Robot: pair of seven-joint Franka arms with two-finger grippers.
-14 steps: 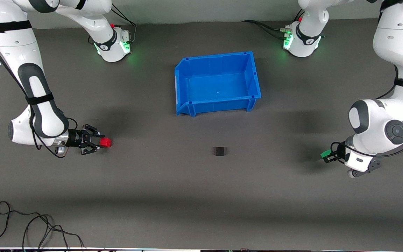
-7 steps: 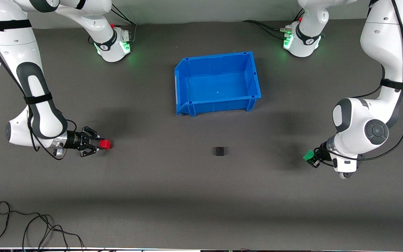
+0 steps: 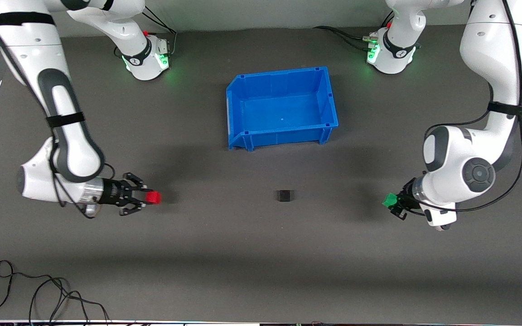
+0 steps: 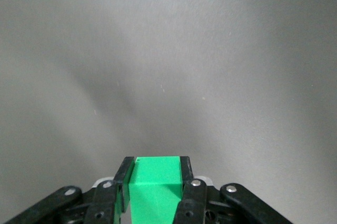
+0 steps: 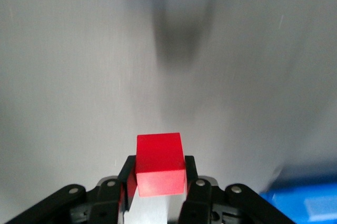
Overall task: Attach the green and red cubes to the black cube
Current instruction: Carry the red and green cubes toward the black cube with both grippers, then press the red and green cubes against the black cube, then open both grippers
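Note:
The black cube [image 3: 284, 195] sits on the dark table, nearer to the front camera than the blue bin. My right gripper [image 3: 151, 198] is shut on the red cube [image 3: 153, 197] and holds it above the table toward the right arm's end; the red cube also shows between the fingers in the right wrist view [image 5: 159, 164]. My left gripper [image 3: 393, 204] is shut on the green cube [image 3: 389, 200] above the table toward the left arm's end; the green cube also shows in the left wrist view [image 4: 155, 182]. Both held cubes point toward the black cube, well apart from it.
An empty blue bin [image 3: 243, 93] stands at the table's middle, farther from the front camera than the black cube; its corner shows in the right wrist view [image 5: 310, 205]. Loose black cables [image 3: 39, 294] lie near the front edge at the right arm's end.
Both grippers have moved toward the black cube with their cubes, the left one more. The black cube and the bin have not moved.

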